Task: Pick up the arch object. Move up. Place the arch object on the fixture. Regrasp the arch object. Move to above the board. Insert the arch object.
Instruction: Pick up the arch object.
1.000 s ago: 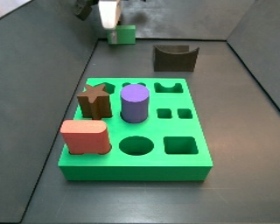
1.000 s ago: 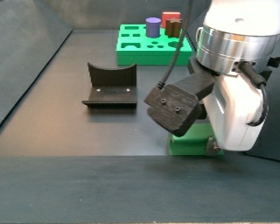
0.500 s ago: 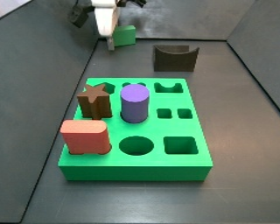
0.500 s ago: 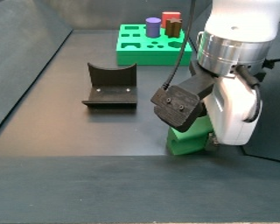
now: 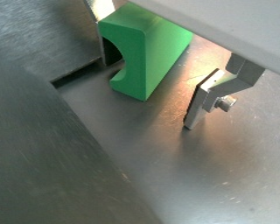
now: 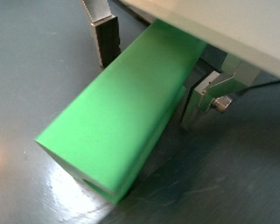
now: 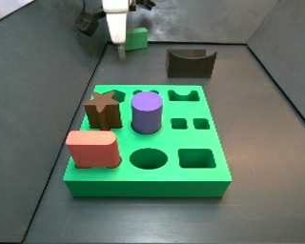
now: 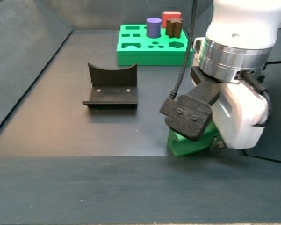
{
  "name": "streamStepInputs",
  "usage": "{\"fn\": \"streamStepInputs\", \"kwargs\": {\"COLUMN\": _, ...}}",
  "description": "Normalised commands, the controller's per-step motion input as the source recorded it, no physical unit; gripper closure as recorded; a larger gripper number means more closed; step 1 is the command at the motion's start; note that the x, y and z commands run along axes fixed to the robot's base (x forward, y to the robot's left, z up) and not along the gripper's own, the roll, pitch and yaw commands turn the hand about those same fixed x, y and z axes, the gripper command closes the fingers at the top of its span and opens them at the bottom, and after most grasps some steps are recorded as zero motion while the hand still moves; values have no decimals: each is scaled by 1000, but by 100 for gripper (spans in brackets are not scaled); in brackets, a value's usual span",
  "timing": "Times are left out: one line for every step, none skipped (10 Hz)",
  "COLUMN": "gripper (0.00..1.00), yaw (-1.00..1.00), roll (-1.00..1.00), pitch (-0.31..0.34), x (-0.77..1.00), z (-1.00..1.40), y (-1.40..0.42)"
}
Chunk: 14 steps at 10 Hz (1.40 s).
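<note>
The task looks to be at its very beginning: the arch object [image 8: 190, 142] sits on the dark surface [image 8: 73, 132] at the far end from the board [image 7: 149, 143], well apart from it, and in a side view its underside appears to be touching the surface or only just clear of it, so the lift cannot be called done. The fixture [image 7: 191, 63] stands empty between that corner and the board, and the arch-shaped cut-out [image 7: 182, 95] in the board is unfilled, so placing on the fixture, regrasping, moving above the board and inserting all remain. The board already carries a brown star piece [image 7: 103, 108], a purple cylinder [image 7: 146, 111] and a salmon-pink block [image 7: 91, 149]. The arm comes almost straight down over the arch object, its white wrist housing [image 8: 239, 53] upright and the tool [image 6: 154, 74] low, straddling the piece. In both wrist views the silver fingers [image 6: 104, 39] stand on either side of the green block; one plate lies close against a face, while the other finger [image 5: 213, 94] shows a clear strip of surface between it and the block, so the tool reads as spread around the arch object rather than pinching it.
</note>
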Motion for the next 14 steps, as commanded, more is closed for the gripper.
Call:
{"fn": "streamStepInputs", "kwargs": {"gripper": 0, "yaw": 409, "roll": -204, "pitch": -500, "x": 0, "z": 0, "y": -151}}
{"fn": "streamStepInputs", "kwargs": {"gripper": 0, "yaw": 337, "roll": -207, "pitch": -500, "x": 0, "z": 0, "y": -111}}
{"fn": "streamStepInputs", "kwargs": {"gripper": 0, "yaw": 326, "roll": -226, "pitch": -500, "x": -3, "z": 0, "y": -43}}
{"fn": "streamStepInputs", "kwargs": {"gripper": 0, "yaw": 323, "roll": -223, "pitch": -500, "x": 0, "z": 0, "y": -37}}
{"fn": "streamStepInputs", "kwargs": {"gripper": 0, "yaw": 320, "roll": -221, "pitch": -500, "x": 0, "z": 0, "y": -40}}
{"fn": "streamStepInputs", "kwargs": {"gripper": 0, "yaw": 371, "roll": -161, "pitch": -500, "x": -6, "z": -20, "y": -60}}
{"fn": "streamStepInputs", "kwargs": {"gripper": 0, "yaw": 357, "roll": -161, "pitch": -500, "x": 0, "z": -6, "y": -20}}
{"fn": "streamStepInputs", "kwargs": {"gripper": 0, "yaw": 123, "roll": -127, "pitch": -353, "x": -26, "z": -469, "y": 0}}
{"fn": "streamStepInputs", "kwargs": {"gripper": 0, "yaw": 0, "roll": -29, "pitch": -159, "x": 0, "z": -183, "y": 0}}
{"fn": "streamStepInputs", "kwargs": {"gripper": 0, "yaw": 0, "roll": 0, "pitch": -83, "x": 0, "z": -69, "y": 0}}
{"fn": "streamStepInputs", "kwargs": {"gripper": 0, "yaw": 0, "roll": 0, "pitch": 0, "x": 0, "z": 0, "y": 0}}
{"fn": "streamStepInputs", "kwargs": {"gripper": 100, "yaw": 0, "roll": 0, "pitch": 0, "x": 0, "z": 0, "y": 0}}
{"fn": "streamStepInputs", "kwargs": {"gripper": 100, "yaw": 0, "roll": 0, "pitch": 0, "x": 0, "z": 0, "y": 0}}
{"fn": "streamStepInputs", "kwargs": {"gripper": 100, "yaw": 0, "roll": 0, "pitch": 0, "x": 0, "z": 0, "y": 0}}
